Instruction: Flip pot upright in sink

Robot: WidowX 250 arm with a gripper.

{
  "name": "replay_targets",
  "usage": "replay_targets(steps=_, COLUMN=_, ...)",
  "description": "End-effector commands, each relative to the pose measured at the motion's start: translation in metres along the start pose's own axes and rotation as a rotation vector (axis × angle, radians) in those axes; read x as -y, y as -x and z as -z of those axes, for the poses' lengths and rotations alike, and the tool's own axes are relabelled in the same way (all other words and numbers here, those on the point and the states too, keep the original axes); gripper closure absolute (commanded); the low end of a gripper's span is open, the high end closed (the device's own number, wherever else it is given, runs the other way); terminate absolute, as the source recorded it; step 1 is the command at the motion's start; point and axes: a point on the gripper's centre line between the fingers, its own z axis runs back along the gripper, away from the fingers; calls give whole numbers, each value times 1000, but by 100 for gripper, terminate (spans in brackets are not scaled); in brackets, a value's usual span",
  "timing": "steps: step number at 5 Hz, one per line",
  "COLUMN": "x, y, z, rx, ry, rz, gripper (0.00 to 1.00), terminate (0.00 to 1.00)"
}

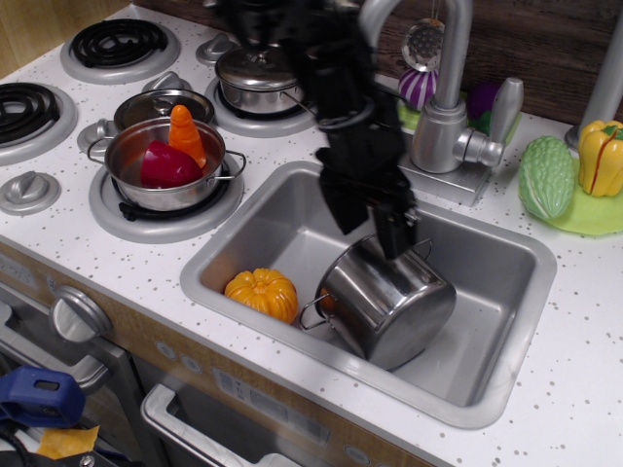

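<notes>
The pot (387, 304) lay tilted inside the sink (506, 255), leaning on its side with its shiny base facing the front and its open mouth turned toward the back wall. One wire loop handle stuck out at its left, close to an orange toy pumpkin (262, 292) that rested on the sink floor just beside it. The tool (375, 216) hung over the pot's upper rim, blurred; one dark finger reached down to the rim while the other stood to its left, so the fingers looked spread, with the rim seemingly between them, though whether they pinched it could not be told. On the white speckled worktop (117, 263), to the left of the sink, sat a wide pot with toy vegetables (165, 161), and behind it a lidded pot (263, 76). The faucet (450, 107) stood behind the sink.
</notes>
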Motion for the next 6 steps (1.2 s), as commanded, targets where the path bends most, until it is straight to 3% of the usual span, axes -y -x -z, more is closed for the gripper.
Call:
replay_targets(steps=1, x=6, y=-7, z=-2, rx=111, ry=89, rz=-19, gripper=0, terminate=0)
replay_targets(steps=3, x=17, y=-10, z=3, rx=144, ry=200, rz=-102, gripper=0, terminate=0)
replay_targets(steps=5, x=28, y=-9, z=10, rx=183, ry=380, rz=-178, gripper=0, terminate=0)
replay_targets(steps=6, x=41, y=-17, z=15, rx=200, ry=441, rz=-308, gripper=0, terminate=0)
